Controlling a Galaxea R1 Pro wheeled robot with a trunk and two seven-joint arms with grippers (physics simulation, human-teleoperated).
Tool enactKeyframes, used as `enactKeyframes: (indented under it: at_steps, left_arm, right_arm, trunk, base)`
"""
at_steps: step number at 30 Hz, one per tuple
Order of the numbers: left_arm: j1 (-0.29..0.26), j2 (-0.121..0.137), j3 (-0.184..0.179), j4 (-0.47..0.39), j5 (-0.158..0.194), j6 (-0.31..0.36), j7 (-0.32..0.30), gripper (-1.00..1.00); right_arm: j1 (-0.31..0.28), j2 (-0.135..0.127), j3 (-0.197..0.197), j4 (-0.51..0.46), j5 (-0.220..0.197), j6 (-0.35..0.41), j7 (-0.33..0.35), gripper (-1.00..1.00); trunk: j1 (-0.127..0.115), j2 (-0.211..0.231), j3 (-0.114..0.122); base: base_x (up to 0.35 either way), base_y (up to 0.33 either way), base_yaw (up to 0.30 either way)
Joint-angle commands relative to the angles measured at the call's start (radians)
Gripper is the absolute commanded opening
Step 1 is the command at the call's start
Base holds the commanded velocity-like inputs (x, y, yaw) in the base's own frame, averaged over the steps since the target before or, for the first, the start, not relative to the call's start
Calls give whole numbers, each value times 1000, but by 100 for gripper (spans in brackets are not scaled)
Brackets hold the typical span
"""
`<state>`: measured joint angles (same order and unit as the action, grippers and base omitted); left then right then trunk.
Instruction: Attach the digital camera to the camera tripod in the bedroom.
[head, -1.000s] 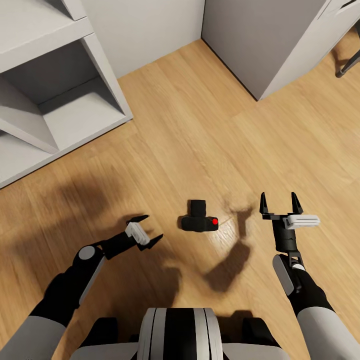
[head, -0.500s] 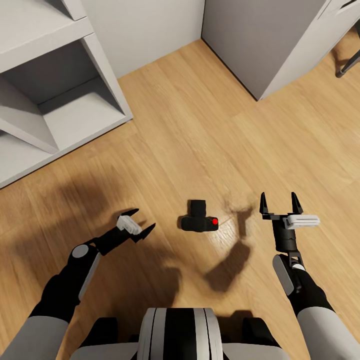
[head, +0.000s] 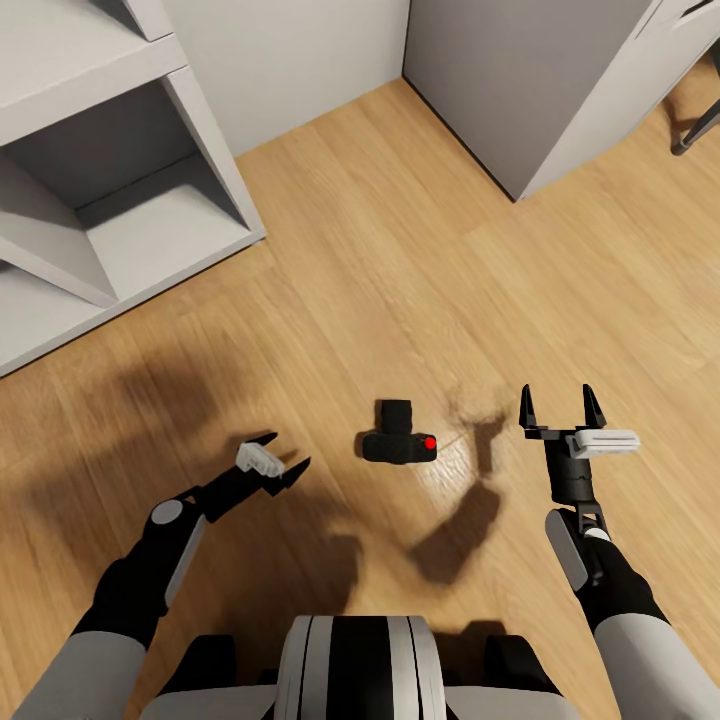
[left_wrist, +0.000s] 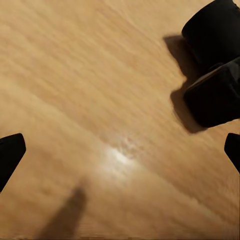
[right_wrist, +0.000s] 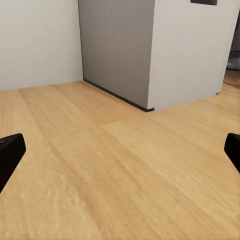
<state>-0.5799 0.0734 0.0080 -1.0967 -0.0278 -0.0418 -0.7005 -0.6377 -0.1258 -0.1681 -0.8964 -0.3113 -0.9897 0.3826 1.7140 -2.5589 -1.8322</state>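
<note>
Nearest, the left pincer (head: 275, 458) hangs low over the wood floor (head: 400, 260), jaws spread wide and holding nothing, aimed rightward at the digital camera (head: 398, 438). The right pincer (head: 556, 410) is raised on the other side, pointing away toward the far wall, its jaws equally wide and empty.

Between them the digital camera lies on the floor, near both pincers but touching neither, lens barrel pointing far and the red button (head: 430, 442) at its right end. It looks rigid and compact, probably heavy for its bulk, with smooth hard casing that could slide on the boards if nudged. The boxy body, taken across its two long faces, seems the safer hold; the lens is round and likelier to slip.

In the left wrist view the camera (left_wrist: 215, 65) is cut off at the frame edge. Farther off stand a white shelf unit (head: 120, 190) on the left and a grey cabinet (head: 520, 80). A dark leg (head: 695, 135) at far right is too clipped to identify.
</note>
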Motion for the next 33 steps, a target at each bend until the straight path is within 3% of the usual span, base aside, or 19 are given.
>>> enactKeyframes:
  at_steps: [1,11,33]
  left_arm:
    - [0,3,3,2,-3,-7,-5,100]
    - [0,21,9,1,-2,-48,-17,100]
    - [0,23,8,-45,-1,-49,-32,100]
  right_arm:
    - [0,0,-1,1,-9,-1,10,100]
    - [0,0,-1,1,-9,-1,10,100]
    - [0,0,-1,1,-9,-1,10,100]
  trunk:
    - [0,0,0]
    - [0,0,0]
    - [4,-2,0]
  base:
    - [0,0,0]
    - [0,0,0]
    - [0,0,0]
